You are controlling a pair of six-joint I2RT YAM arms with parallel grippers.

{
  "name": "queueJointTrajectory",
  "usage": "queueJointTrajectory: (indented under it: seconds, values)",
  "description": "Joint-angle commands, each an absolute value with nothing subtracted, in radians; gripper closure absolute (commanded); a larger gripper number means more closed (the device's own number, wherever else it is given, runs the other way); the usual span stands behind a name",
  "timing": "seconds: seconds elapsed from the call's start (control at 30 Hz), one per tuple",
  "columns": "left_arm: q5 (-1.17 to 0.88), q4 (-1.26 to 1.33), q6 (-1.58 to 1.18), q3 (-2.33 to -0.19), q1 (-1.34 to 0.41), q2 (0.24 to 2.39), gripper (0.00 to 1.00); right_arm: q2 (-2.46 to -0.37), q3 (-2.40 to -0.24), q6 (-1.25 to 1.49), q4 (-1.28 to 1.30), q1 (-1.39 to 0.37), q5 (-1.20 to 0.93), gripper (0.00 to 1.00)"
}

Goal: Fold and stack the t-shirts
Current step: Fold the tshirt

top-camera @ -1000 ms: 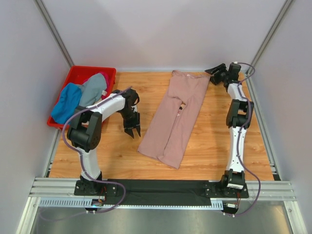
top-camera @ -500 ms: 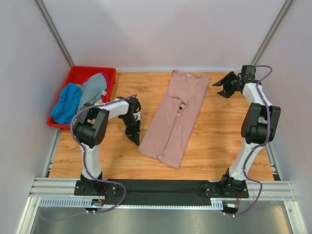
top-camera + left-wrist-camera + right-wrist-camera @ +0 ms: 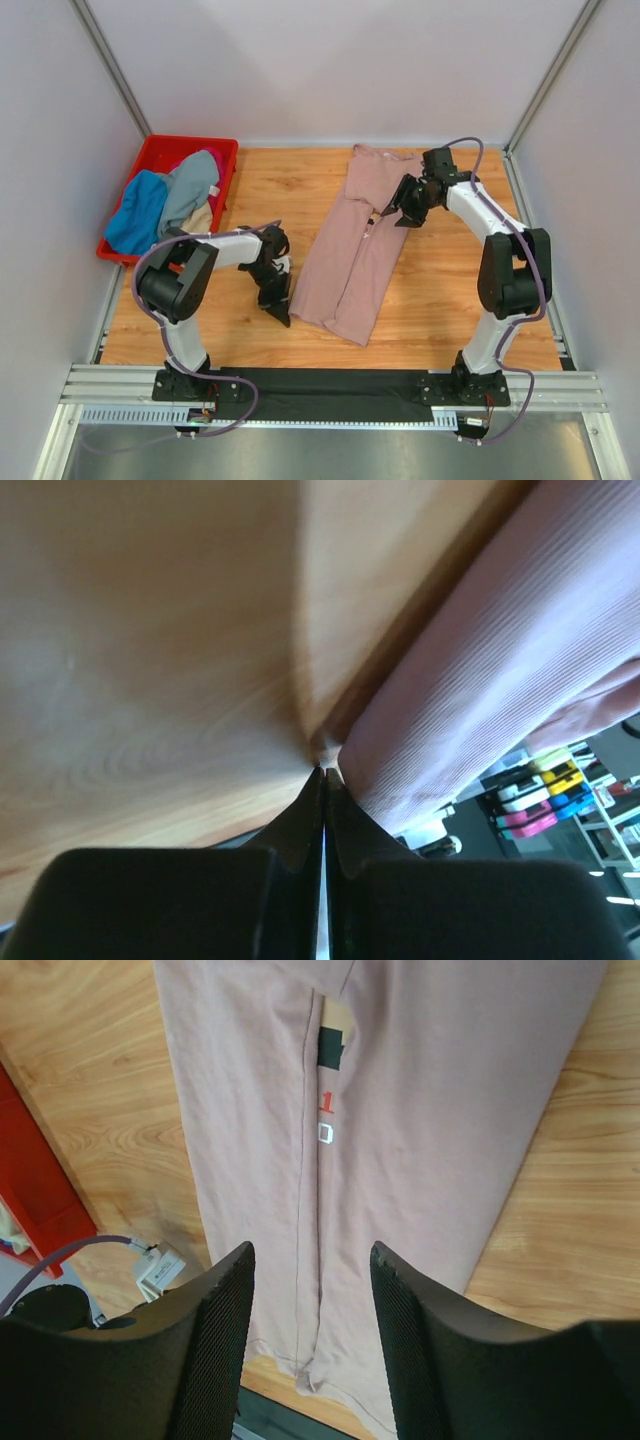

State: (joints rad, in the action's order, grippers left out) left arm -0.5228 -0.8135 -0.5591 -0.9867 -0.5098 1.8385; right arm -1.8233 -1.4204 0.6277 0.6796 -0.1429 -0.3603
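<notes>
Seeing pink shirt folded lengthwise; my left end effector clenched beside hem, right end effector released; crate shirts upper left pending.

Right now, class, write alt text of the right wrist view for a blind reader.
The right gripper hangs open above a dusty-pink t-shirt folded lengthwise on a wooden table. A red crate corner shows at the left edge.
</notes>
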Motion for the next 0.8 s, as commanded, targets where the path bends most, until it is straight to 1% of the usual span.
queueJointTrajectory:
  seconds: [0.0,0.03,0.07,0.1,0.17,0.23,0.33,0.43,0.47,0.5,0.77]
  values:
    - [-0.523,-0.791,-0.6,-0.968,-0.515,1.764,1.0,-1.799,-1.462,0.604,0.707,-0.201,-0.278,0.49]
    - [-0.5,-0.834,-0.592,-0.985,-0.514,1.764,1.0,-1.807,-1.48,0.603,0.715,-0.234,-0.275,0.49]
    - [-0.433,-0.859,-0.572,-1.003,-0.512,1.764,0.98,-1.816,-1.485,0.604,0.727,-0.248,-0.27,0.49]
    - [-0.392,-0.888,-0.56,-1.053,-0.509,1.766,0.93,-1.818,-1.489,0.606,0.732,-0.262,-0.264,0.49]
    - [-0.281,-0.951,-0.528,-1.103,-0.491,1.766,0.78,-1.813,-1.491,0.609,0.735,-0.288,-0.261,0.49]
    - [-0.239,-0.983,-0.506,-1.167,-0.462,1.766,0.68,-1.807,-1.489,0.612,0.739,-0.298,-0.262,0.49]
    - [-0.216,-0.982,-0.454,-1.229,-0.439,1.77,0.61,-1.784,-1.493,0.6,0.761,-0.298,-0.252,0.49]
    - [-0.337,-0.913,-0.399,-1.233,-0.439,1.778,0.58,-1.763,-1.494,0.581,0.776,-0.298,-0.236,0.49]
    - [-0.421,-0.894,-0.393,-1.226,-0.439,1.785,0.57,-1.758,-1.494,0.578,0.787,-0.299,-0.233,0.49]
    - [-0.446,-0.881,-0.393,-1.215,-0.439,1.804,0.57,-1.753,-1.493,0.577,0.79,-0.298,-0.229,0.49]
    - [-0.523,-0.799,-0.37,-1.14,-0.443,1.858,0.56,-1.752,-1.509,0.558,0.808,-0.298,-0.225,0.49]
